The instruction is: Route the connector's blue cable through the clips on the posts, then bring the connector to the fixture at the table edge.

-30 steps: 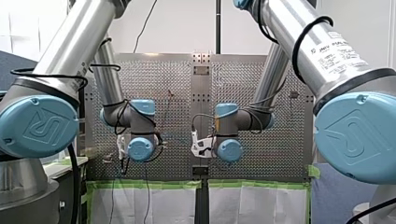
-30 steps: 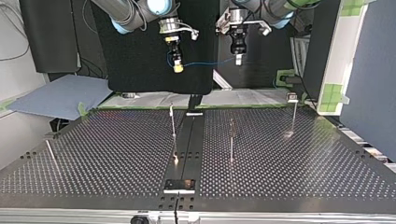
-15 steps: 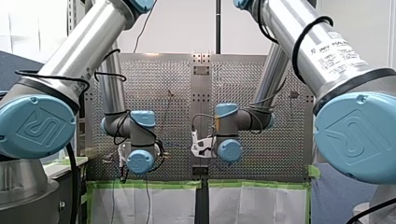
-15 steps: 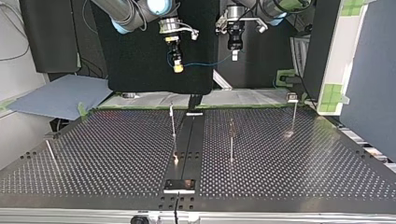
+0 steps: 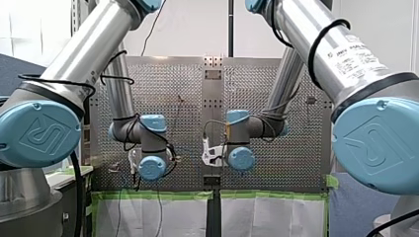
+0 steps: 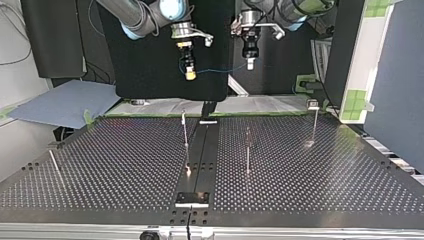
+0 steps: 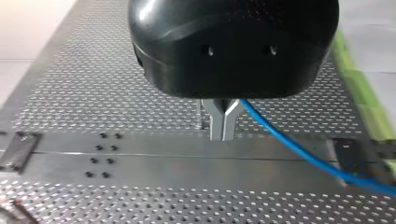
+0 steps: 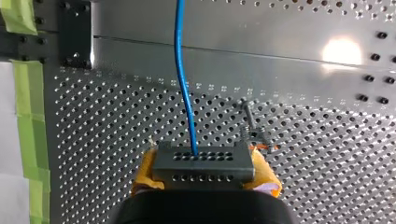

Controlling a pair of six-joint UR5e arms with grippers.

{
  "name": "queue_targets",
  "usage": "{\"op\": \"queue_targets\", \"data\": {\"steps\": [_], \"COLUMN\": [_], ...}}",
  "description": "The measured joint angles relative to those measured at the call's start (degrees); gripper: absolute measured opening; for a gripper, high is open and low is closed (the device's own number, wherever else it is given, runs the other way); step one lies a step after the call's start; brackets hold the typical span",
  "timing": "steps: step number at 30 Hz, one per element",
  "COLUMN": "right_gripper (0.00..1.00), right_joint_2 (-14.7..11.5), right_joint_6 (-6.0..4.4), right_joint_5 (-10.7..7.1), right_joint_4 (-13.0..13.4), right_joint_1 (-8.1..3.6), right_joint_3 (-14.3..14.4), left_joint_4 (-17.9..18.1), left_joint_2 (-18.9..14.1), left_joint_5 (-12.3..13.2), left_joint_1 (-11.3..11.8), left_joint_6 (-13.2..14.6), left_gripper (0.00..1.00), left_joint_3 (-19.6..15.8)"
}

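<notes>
Front view: right arm's (image 5: 302, 25) label (image 5: 358, 52) unreadable; its end effector (image 8: 205, 173) grips the connector (image 8: 204, 161).

front: from behind | top: opposite, low | wrists: close, forward | shared: table (image 6: 325, 175)

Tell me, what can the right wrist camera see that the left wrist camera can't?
Only the right wrist view shows the connector clamped in my right gripper's yellow-padded jaws, with a slim post ahead of it. Only the left wrist view shows my left gripper's metal jaws shut on the blue cable. Both show that blue cable, green tape and the perforated table.
</notes>
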State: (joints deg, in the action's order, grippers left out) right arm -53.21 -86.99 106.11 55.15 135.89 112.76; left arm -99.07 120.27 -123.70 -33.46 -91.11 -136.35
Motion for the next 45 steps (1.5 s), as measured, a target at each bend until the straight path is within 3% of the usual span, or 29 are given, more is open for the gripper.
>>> {"op": "queue_targets", "data": {"steps": [10,12,23,36,45], "right_gripper": [0.0,0.0,0.0,0.0,0.0], "right_joint_2": [-4.38,-5.23,-10.83,-11.35,-11.36], "right_joint_6": [-4.79,-5.21,-5.43,-5.38,-5.45], "right_joint_5": [-2.78,-2.96,-3.22,-4.3,-6.66], "right_joint_4": [-4.9,-5.77,-11.76,-14.71,-16.06], "right_joint_1": [-0.6,-0.7,-1.68,-3.98,-5.39], "right_joint_3": [-4.89,-5.75,-9.36,-11.48,-12.99], "left_joint_4": [-4.24,-5.27,-10.86,-16.99,-21.66], "left_joint_2": [-4.42,-5.41,-11.01,-17.17,-19.55], "left_joint_5": [-0.87,-1.22,-1.29,-0.17,0.79], "left_joint_1": [1.42,1.8,3.8,6.31,8.05], "left_joint_6": [0.0,0.01,-1.1,-1.96,-0.72], "left_gripper": [0.0,0.0,0.0,0.0,0.0], "left_joint_3": [2.67,3.34,5.49,11.25,14.07]}}
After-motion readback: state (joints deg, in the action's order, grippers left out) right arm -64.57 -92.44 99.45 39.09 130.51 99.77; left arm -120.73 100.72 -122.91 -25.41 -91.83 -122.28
